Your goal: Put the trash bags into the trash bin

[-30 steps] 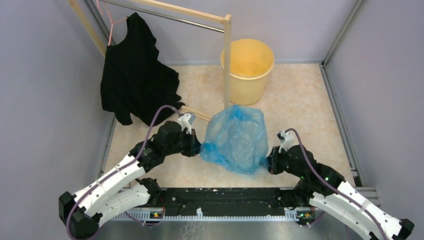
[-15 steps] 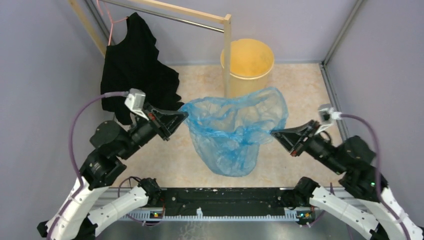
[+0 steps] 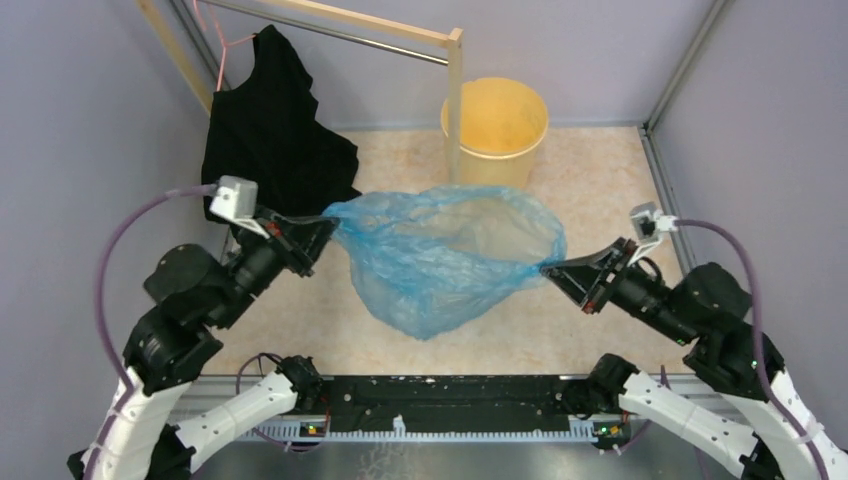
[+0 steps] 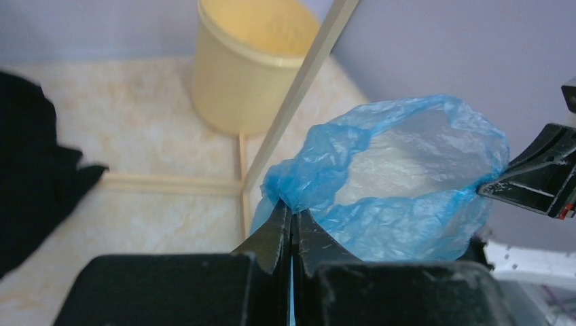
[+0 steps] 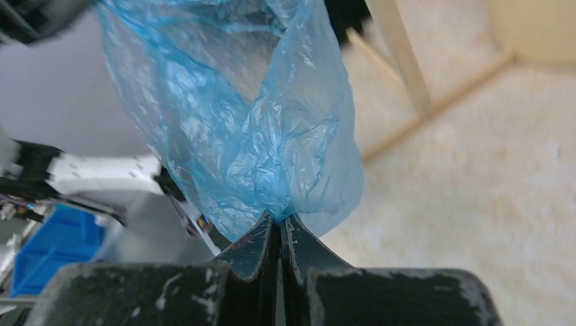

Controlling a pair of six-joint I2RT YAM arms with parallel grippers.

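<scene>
The bin stood upright with its mouth open to the top. Inside it only its own yellow wall and bottom showed. The bag, of thin blue film, hung between the two pincers, with its mouth pulled wide into a long oval. The floor showed through the film. Whether something lay inside the bag, I could not tell.

The left pincer was pressed together on one edge of the bag's rim, and its wrist view showed the film bunched right at the tips. The right pincer was pinching the opposite edge in the same way, with a fold of blue film coming out from between its tips. The two pincers pointed toward each other, well apart. The bag was stretched between them and its body sagged below the rim, toward the arm bases.

The bin was beyond both pincers, ahead of the gap between them and somewhat nearer to the right one, apart from the bag. A post of the rack stood just in front of the bin, between it and the left pincer. A black garment hung on the rack, beyond the left pincer and near it.
</scene>
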